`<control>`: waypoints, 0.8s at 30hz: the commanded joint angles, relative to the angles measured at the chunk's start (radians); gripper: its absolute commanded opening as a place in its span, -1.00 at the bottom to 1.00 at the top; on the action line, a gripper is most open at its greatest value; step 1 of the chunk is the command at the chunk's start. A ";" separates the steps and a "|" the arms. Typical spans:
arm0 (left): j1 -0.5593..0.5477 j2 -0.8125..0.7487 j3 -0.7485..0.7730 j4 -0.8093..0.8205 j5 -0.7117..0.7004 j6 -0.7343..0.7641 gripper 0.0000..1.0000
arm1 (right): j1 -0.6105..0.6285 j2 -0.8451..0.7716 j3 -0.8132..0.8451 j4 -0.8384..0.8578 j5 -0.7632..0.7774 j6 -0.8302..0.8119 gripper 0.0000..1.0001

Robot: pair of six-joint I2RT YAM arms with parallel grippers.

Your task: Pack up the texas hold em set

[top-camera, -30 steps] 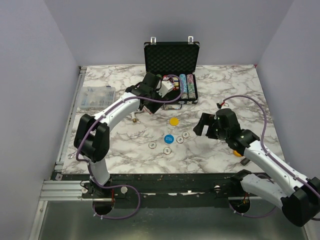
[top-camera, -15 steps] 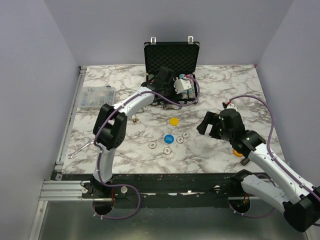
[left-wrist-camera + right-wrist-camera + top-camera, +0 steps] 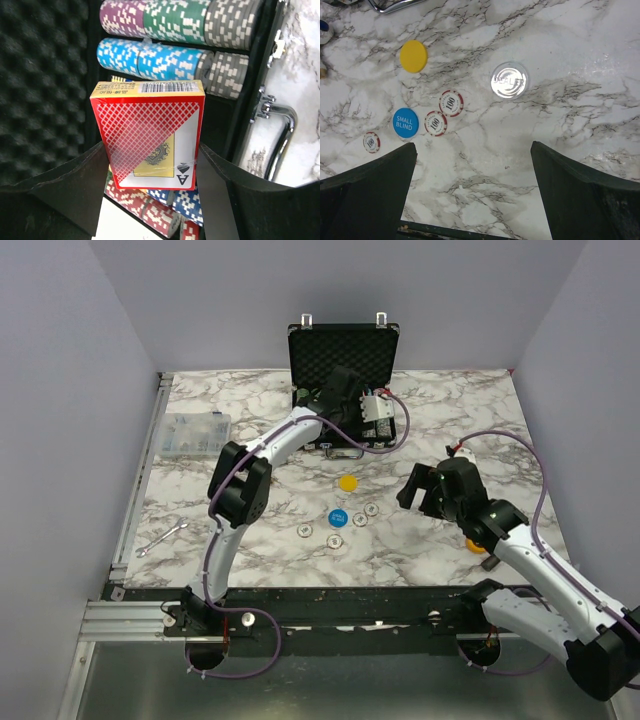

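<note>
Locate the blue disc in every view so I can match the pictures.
Top external: blue disc near the picture's centre.
Left wrist: not in it.
Right wrist: lower left, marked SMALL BLIND.
Shared landmark: yellow disc, just above the blue one in both of those views.

White arm links (image 3: 287, 436), black joints (image 3: 240, 490), purple cables (image 3: 500, 433), black fingers (image 3: 75, 190).

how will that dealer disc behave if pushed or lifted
The dealer disc lies flat on the table, so it probably won't roll. It looks thin and glossy, so a push would likely slide it, and a grip may slip off its edge.
</note>
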 commanded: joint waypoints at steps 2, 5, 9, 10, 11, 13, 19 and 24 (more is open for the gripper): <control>0.004 0.056 0.120 -0.037 0.037 0.070 -0.20 | 0.002 0.012 0.025 -0.027 0.044 0.014 1.00; 0.014 0.069 0.129 -0.054 0.045 0.072 -0.09 | 0.002 0.019 0.024 -0.024 0.048 0.015 0.99; 0.027 0.083 0.136 -0.072 0.056 0.080 -0.07 | 0.003 0.023 0.017 -0.022 0.045 0.024 1.00; 0.029 0.085 0.137 -0.079 0.061 0.082 -0.07 | 0.002 0.021 0.015 -0.019 0.045 0.023 1.00; 0.030 0.089 0.135 -0.083 0.063 0.086 -0.06 | 0.003 0.021 0.013 -0.019 0.045 0.025 1.00; 0.030 0.098 0.139 -0.102 0.054 0.100 -0.04 | 0.003 0.021 0.012 -0.017 0.044 0.027 1.00; 0.034 0.129 0.165 -0.143 0.043 0.107 -0.02 | 0.003 0.028 0.000 -0.004 0.037 0.026 1.00; 0.034 0.140 0.174 -0.160 0.043 0.107 0.08 | 0.002 0.039 -0.007 0.005 0.029 0.026 1.00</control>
